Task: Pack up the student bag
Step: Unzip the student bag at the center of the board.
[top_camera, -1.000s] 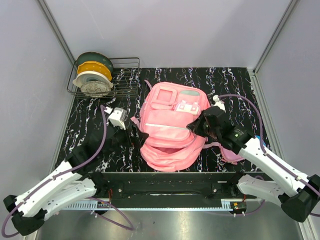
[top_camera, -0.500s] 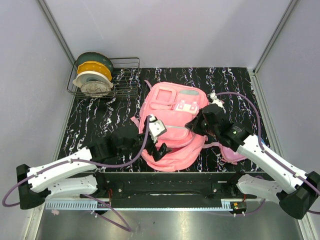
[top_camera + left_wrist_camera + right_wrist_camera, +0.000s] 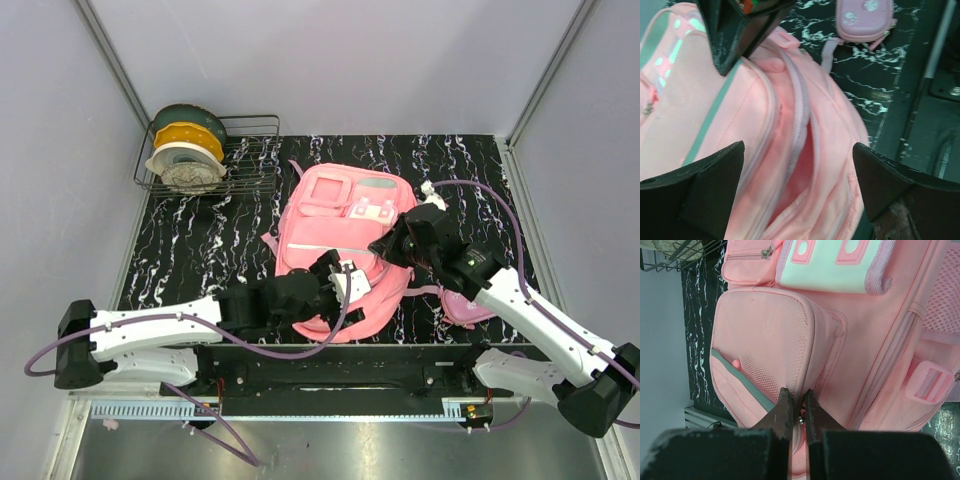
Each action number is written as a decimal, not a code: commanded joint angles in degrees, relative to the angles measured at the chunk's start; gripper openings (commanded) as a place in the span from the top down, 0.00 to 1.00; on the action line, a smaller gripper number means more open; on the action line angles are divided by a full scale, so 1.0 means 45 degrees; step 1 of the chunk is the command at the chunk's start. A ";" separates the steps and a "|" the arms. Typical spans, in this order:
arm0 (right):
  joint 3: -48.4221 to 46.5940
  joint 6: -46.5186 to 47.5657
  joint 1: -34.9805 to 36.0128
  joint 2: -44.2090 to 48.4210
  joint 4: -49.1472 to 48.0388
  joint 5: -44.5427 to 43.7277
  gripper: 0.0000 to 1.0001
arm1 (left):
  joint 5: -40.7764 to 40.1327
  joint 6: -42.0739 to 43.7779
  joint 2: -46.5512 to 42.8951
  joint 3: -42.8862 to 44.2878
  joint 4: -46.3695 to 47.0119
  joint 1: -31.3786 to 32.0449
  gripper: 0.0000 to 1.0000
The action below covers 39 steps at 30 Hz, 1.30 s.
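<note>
While the student bag (image 3: 335, 205) lies flat on its back in the middle of the table (image 3: 200, 250), we judge the step in hand to be spreading its main opening. Our right end effector (image 3: 799, 401) is clamped on the bag where the front pocket (image 3: 767, 335) meets the main seam. A small metal piece glints between the fingers, perhaps a zip pull, though we cannot be sure.

Our left end effector (image 3: 797, 167) hangs over the near end of the bag with its fingers wide apart, straddling the zip mouth (image 3: 800, 120), which gapes only a narrow slit.

To do this well, we should lower the left side so that one finger slips inside the slit and the other stays outside, then close on the near lip alone, not on both layers. Next we would pull gently toward the bases as the right grip lets go, since soft fabric sags.

Just right of the bag lies the pencil case (image 3: 462, 308), probably next to go in.
</note>
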<state>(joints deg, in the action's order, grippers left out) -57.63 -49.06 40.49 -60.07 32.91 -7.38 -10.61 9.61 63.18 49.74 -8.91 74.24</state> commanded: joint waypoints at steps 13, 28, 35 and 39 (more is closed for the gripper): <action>-0.0984 -0.0095 -0.0013 0.0810 -0.1746 0.0702 1.00 | -0.5434 0.0698 0.1547 0.0803 0.2211 0.0515 0.84; -0.0749 -0.0308 -0.0033 0.2996 0.0829 -0.3044 0.00 | -0.5397 -0.1234 0.1821 0.2384 0.0554 -0.1065 1.00; -0.1101 -0.4758 -0.0111 0.4402 0.8150 -0.8611 0.00 | -0.4811 -0.1763 0.1703 0.3341 -0.0051 -0.1419 1.00; -0.0615 -0.5698 -0.0189 0.4873 0.9268 -0.9219 0.00 | -0.4322 -0.1803 0.1430 0.3225 0.0123 -0.1458 1.00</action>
<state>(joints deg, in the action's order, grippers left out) -61.12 -65.78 40.05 -39.13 62.28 -38.59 -28.58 4.03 72.31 61.06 -11.97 68.71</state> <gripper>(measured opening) 0.994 0.073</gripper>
